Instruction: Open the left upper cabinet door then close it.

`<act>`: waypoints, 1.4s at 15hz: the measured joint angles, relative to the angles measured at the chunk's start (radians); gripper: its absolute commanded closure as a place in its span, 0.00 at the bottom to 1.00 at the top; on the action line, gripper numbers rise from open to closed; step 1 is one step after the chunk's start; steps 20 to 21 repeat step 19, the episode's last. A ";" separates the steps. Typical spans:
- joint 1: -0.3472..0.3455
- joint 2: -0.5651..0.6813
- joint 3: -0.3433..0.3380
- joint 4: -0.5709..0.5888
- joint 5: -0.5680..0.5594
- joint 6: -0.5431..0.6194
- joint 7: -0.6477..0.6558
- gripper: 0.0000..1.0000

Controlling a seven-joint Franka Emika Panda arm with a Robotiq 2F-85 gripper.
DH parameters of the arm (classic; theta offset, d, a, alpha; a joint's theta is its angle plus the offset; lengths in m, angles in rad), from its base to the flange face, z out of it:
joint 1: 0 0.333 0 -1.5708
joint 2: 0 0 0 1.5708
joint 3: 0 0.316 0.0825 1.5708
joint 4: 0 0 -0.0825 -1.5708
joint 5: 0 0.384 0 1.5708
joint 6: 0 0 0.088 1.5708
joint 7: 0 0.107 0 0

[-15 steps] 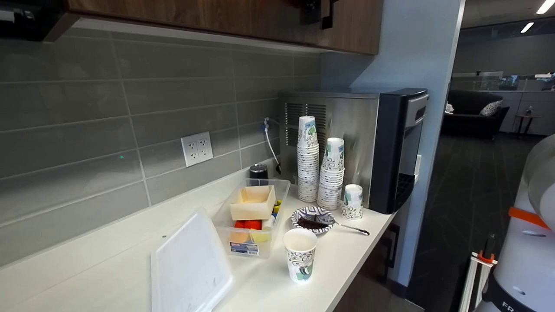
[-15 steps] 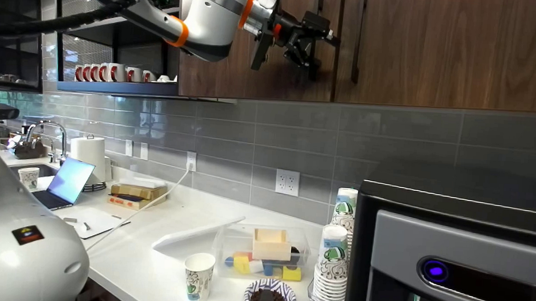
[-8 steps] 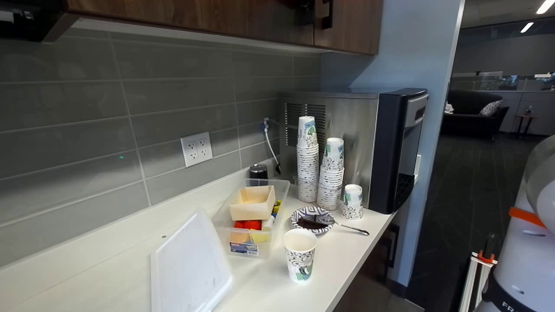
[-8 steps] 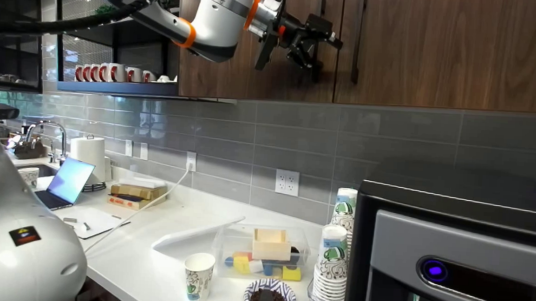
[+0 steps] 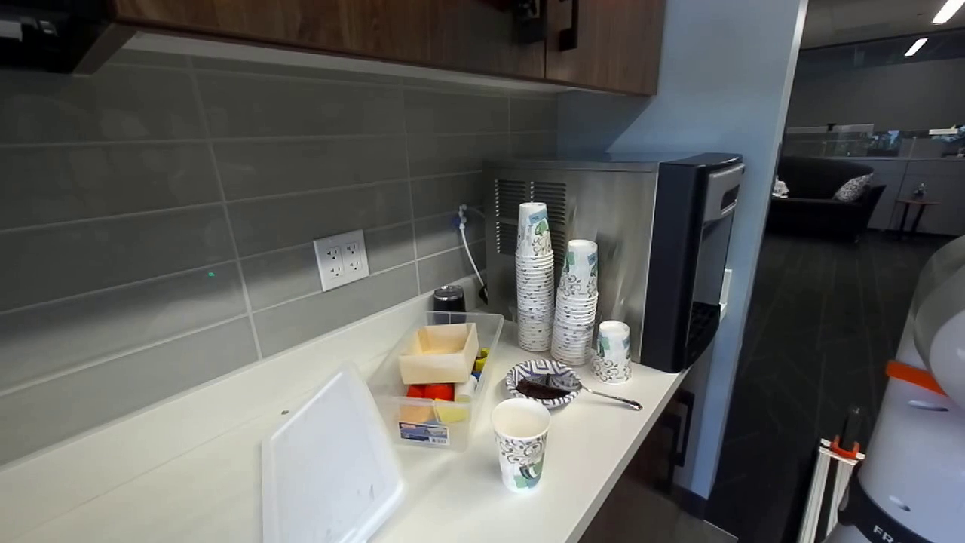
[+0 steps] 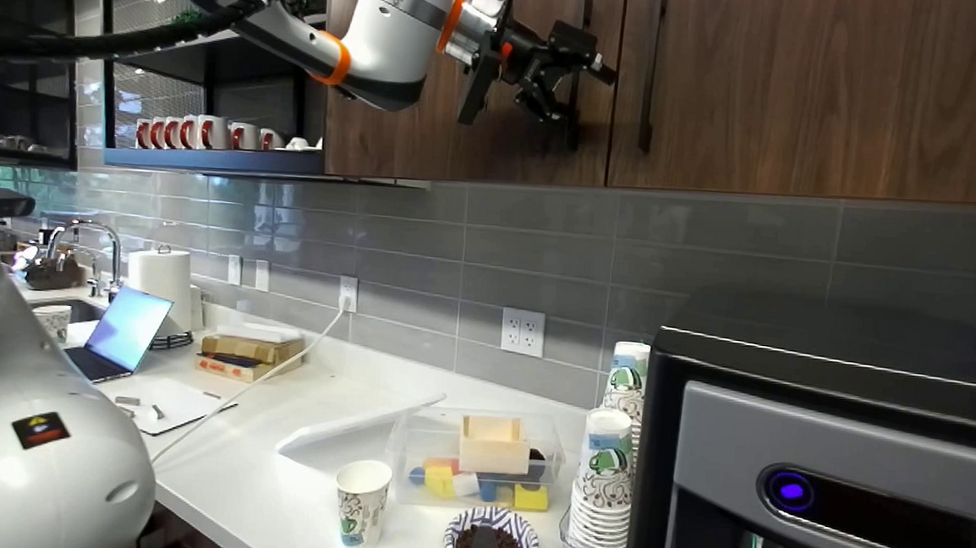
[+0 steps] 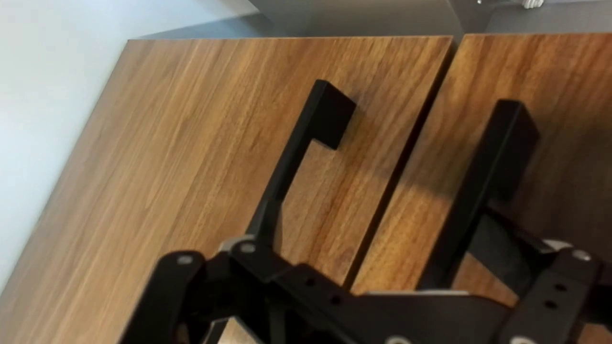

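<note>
The left upper cabinet door, dark-brown wood grain, shows in both exterior views [image 5: 339, 30] [image 6: 411, 146] and looks shut. In the wrist view, apparently upside down, this door [image 7: 569, 91] is at the right. Its black bar handle [image 7: 475, 191] runs between my spread fingers, close to the right-hand finger; I cannot tell whether they touch. The handle's upper part [image 6: 585, 9] shows in an exterior view, its lower part partly behind the gripper. My gripper [image 7: 382, 212] is open; it also shows in front of the door in an exterior view [image 6: 579, 97].
The adjoining door [image 6: 837, 100] has its own black handle [image 7: 288, 167], near my left-hand finger in the wrist view. Below are the counter with a clear bin [image 5: 482, 407], a paper cup [image 5: 522, 452], a bowl [image 5: 520, 369], stacked cups [image 5: 535, 294] and the ice machine [image 5: 588, 226].
The left door was slightly ajar one second ago and has swung shut. My gripper moved toward the door with it, then backed off slightly to the left in an exterior view.
</note>
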 measured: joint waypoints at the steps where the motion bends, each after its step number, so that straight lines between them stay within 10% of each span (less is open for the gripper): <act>1: 0.001 -0.004 0.013 0.001 0.000 0.000 -0.006 0.00; 21: 0.079 -0.163 0.216 -0.062 0.119 -0.230 -0.053 0.00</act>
